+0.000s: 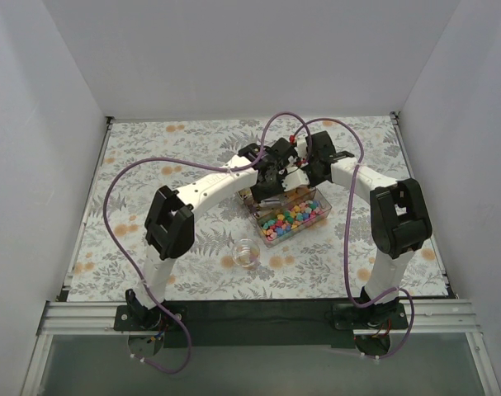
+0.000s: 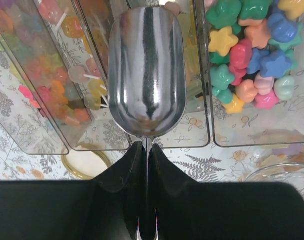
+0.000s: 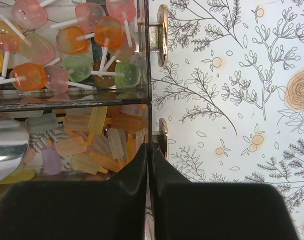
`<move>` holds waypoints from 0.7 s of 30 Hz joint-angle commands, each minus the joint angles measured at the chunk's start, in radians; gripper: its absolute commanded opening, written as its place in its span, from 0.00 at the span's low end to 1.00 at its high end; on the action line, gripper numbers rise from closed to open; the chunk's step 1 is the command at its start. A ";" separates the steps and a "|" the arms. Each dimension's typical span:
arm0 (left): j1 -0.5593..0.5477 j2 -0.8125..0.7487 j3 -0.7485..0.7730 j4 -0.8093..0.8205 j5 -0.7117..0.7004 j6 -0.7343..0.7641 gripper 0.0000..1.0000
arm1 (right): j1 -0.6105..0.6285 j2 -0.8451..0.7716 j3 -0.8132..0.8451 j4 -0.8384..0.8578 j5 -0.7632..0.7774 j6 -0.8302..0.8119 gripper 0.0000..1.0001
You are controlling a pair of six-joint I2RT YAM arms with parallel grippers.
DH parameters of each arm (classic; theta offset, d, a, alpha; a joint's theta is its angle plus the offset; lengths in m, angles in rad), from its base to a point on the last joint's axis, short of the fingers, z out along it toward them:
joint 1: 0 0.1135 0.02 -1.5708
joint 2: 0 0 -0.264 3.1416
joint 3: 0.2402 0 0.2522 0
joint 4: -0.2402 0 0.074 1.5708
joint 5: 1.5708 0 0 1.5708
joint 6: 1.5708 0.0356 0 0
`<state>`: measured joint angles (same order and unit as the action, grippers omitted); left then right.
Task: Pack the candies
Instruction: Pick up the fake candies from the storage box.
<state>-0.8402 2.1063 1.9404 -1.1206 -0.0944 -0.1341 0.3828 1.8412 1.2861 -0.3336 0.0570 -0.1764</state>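
Nearest the arms' bases, a small clear round cup [image 1: 248,252] stands on the fern-printed surface [image 1: 176,140], just beside a clear plastic compartment box [image 2: 210,75]. Above the box, the left tool [image 2: 145,146] is clamped on the thin handle of a polished metal scoop [image 2: 146,75], whose bowl shows no sweets and hangs over a middle compartment. The candies [image 2: 252,50], bright star- and flower-shaped pieces in pink, yellow, blue, green and orange, lie heaped in the compartment on the right of the left wrist view. Pale lollipops [image 3: 76,65] fill another. Farther back, the right tool [image 3: 149,161] is closed at the box's outer wall beside two gold clasps [image 3: 163,35]; whether it pinches that wall cannot be told. The step in hand looks like the scooping, with no load yet taken. The next move would call for dipping the scoop's lip into the popsicle-shaped sweets in the middle compartment, and carrying a level load to the cup without spilling.
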 commanded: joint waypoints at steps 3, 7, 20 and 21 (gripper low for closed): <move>0.000 -0.121 0.006 -0.016 -0.015 0.001 0.00 | 0.028 -0.003 -0.007 0.050 -0.002 0.008 0.01; 0.000 -0.152 -0.014 -0.030 -0.019 -0.007 0.00 | 0.028 -0.003 -0.005 0.051 0.000 0.005 0.01; 0.000 -0.140 -0.118 -0.071 -0.050 -0.044 0.00 | 0.028 -0.002 -0.010 0.051 0.010 0.002 0.01; 0.000 -0.137 -0.115 -0.073 -0.053 -0.044 0.00 | 0.028 -0.003 -0.010 0.050 0.009 0.002 0.01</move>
<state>-0.8398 1.9919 1.8114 -1.1713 -0.1310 -0.1699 0.3885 1.8412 1.2842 -0.3271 0.0608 -0.1764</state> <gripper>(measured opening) 0.108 0.028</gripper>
